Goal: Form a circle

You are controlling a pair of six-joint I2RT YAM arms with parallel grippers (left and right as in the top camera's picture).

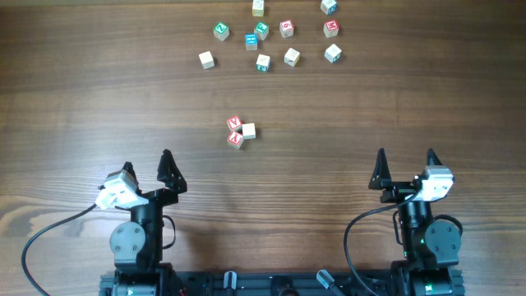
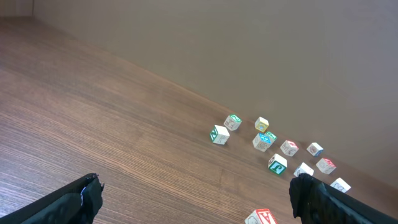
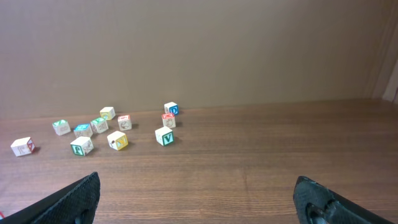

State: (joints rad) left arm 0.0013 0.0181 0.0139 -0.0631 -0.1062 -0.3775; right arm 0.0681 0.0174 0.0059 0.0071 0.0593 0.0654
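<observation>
Wooden three-cube circle (image 1: pixel 240 131) sits centre of counter (image 1: pixel 82 99), nearer than loose cubes (image 1: pixel 271 37). Both spread and empty at near edge: left pincer (image 1: pixel 147 162), right pincer (image 1: pixel 406 156). Risk: wide jaws could knock the tight, light group apart on approach.

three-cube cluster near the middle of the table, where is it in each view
overhead: three-cube cluster at picture centre, below the loose cube spread.
left wrist: one red-printed cube of it, cut by the bottom edge.
right wrist: not in it.
shared landmark: the loose cube spread.
</observation>
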